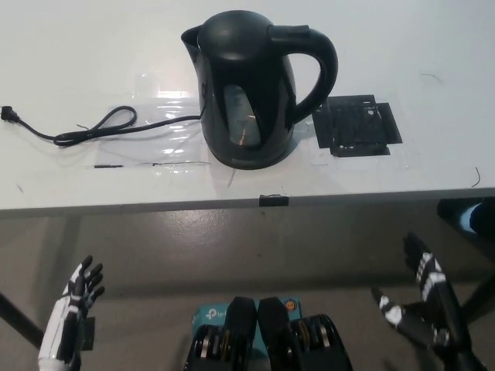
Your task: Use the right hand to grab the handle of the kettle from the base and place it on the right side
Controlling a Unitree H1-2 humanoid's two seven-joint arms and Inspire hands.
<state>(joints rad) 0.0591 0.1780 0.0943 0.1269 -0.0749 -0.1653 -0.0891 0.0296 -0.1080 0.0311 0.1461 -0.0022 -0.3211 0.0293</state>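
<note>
A black electric kettle (251, 89) stands upright on the white table (77, 62), its base hidden beneath it. Its handle (319, 66) points to the picture's right and its spout to the upper left. A black cord (93, 130) runs from under the kettle to the left. My black right hand (421, 301) hangs open below the table's front edge at the lower right, well short of the handle. My white left hand (73, 313) rests open at the lower left, also below the table.
A black taped square (357, 126) marks the table just right of the kettle. A small black tab (273, 200) sits on the table's front edge. Grey floor lies below the edge.
</note>
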